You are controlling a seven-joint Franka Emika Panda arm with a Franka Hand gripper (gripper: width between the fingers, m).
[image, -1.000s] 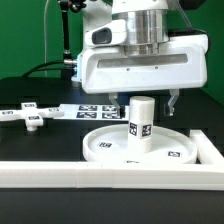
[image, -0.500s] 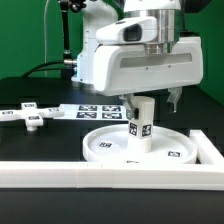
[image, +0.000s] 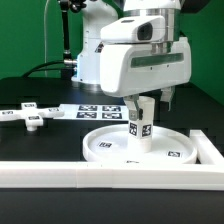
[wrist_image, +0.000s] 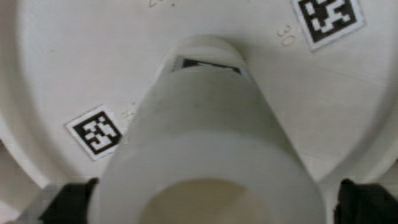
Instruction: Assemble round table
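Rail: long white rail (image: pixel 60 172) runs across the front, nearest the cam, w/ a short return at the exterior view's right.
Surface: black surface (image: pixel 40 140) behind the rail.
Disc: round rimmed disc (image: pixel 105 148) lies flat just behind the rail; sq. tags on its face.
Leg: short cyl. leg (image: pixel 140 125) stands on the disc near its middle, roughly upright, tag facing the cam.
End effector: end effector (image: pixel 147 104) hangs over the leg, fingers (image: pixel 168 98) straddling its top end. Wrist view has dark pads (wrist_image: pixel 68 203) on either side of the leg. They don't clamp it but sit just off it.
Cross base: flat cross-shaped base (image: pixel 30 116) lies on the surface at the exterior view's left, well apart from the disc.
Marker board: marker board (image: pixel 95 110) lies flat behind the disc, partly hidden by the arm.
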